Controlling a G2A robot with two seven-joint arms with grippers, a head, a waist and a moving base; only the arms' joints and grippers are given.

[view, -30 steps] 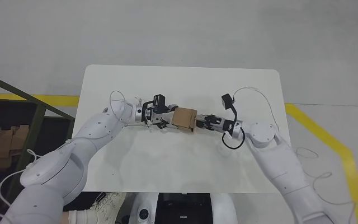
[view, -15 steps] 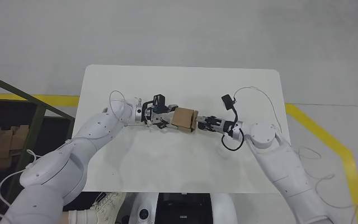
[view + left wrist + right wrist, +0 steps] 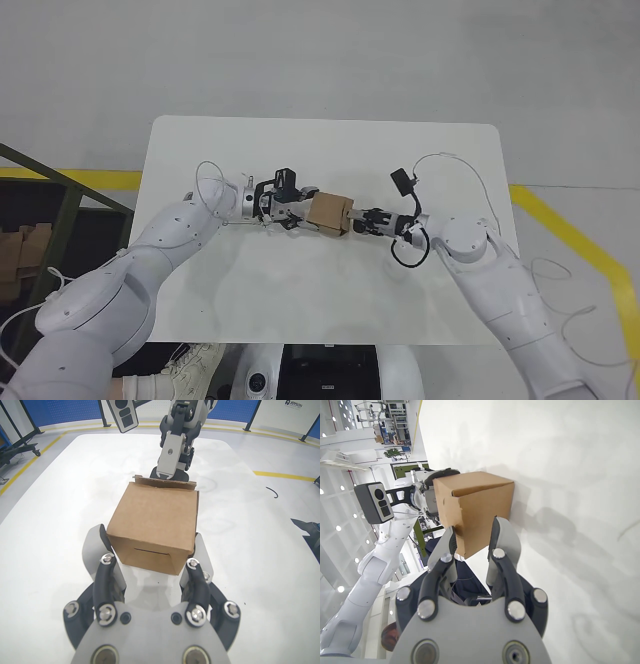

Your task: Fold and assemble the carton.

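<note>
- The carton (image 3: 328, 213) is above the white table (image 3: 200, 300) near the centre of the top view, a brown box already squared up, held between the two grippers.
- The left gripper (image 3: 290, 215) meets it from the left of the frame. In the left wrist view its fingers (image 3: 101, 540) clamp the two sides of the carton's (image 3: 155, 520) slotted end.
- The right gripper (image 3: 358, 221) is at the carton's right end. In the right wrist view it (image 3: 473, 525) is spread apart, with a corner of the carton (image 3: 475, 510) between the fingers and one fingertip (image 3: 452, 536) touching the end flap.
- From the left wrist the carton hides the lower part of the right gripper (image 3: 172, 462), and a raised flap edge (image 3: 165, 483) stands before it.
- A loose white cable (image 3: 470, 170) loops over the table at the upper right.
- Off the table lie yellow floor tape (image 3: 560, 215) on the right and stacked cardboard (image 3: 20, 250) at the left edge.
</note>
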